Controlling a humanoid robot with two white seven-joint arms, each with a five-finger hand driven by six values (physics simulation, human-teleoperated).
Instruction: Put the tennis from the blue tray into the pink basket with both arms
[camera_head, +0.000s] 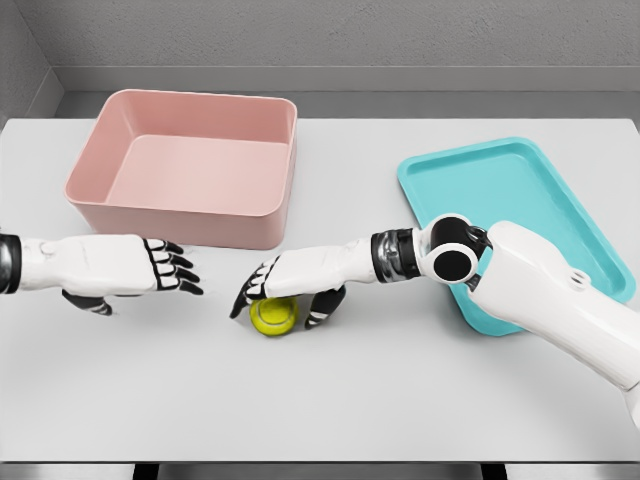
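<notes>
On the white worktop (400, 400), right hand (290, 285) is cupped over the yellow-green tennis ball (273, 317), fingers curled round it. Left hand (135, 268) hovers nearby, fingers extended, empty, before the pink rectangular basket (190, 215).

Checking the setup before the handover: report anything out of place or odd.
Nothing looks damaged or spilled. The tennis ball sits on the table, off the blue tray, under the right hand. The pink basket stands upright.

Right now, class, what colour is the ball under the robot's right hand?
Yellow-green: the tennis ball, clearest in the head view.
</notes>
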